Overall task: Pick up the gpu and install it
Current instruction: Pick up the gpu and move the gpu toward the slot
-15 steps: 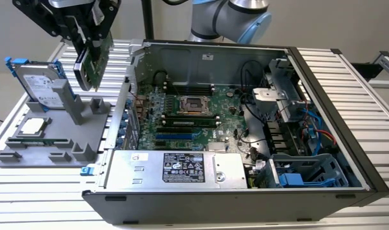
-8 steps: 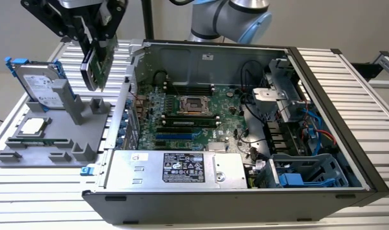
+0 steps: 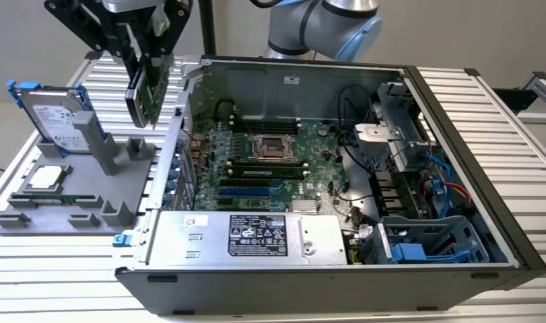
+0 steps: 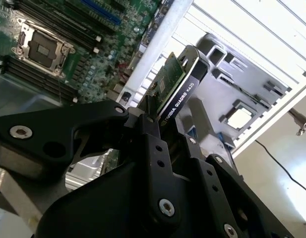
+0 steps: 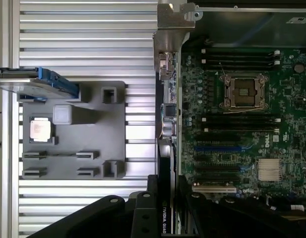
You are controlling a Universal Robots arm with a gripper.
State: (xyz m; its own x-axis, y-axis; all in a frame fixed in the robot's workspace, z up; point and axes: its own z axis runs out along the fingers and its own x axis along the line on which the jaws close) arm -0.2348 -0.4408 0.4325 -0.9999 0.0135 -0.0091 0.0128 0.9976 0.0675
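Note:
The gpu (image 3: 147,94) hangs in the air, upright and edge-down, with my gripper (image 3: 149,57) shut on its upper part. It hovers over the gap between the grey holder tray (image 3: 75,215) and the open computer case (image 3: 345,269), close to the case's wall at the exterior view's left. In the second wrist view the gpu (image 4: 175,89) shows its green board and black cooler clamped between the black fingers (image 4: 153,144). Seen in the first wrist view, the gpu (image 5: 165,168) lines up beside the case wall, with the motherboard (image 5: 232,124) just past it.
On the grey tray stand a silver hard drive with blue rails (image 3: 52,118), a processor chip (image 3: 46,176) and a narrow green memory stick (image 3: 52,198). Inside the case lie the motherboard (image 3: 254,161), a power supply (image 3: 246,235) and cables (image 3: 434,188). The table is slatted aluminium (image 3: 66,276).

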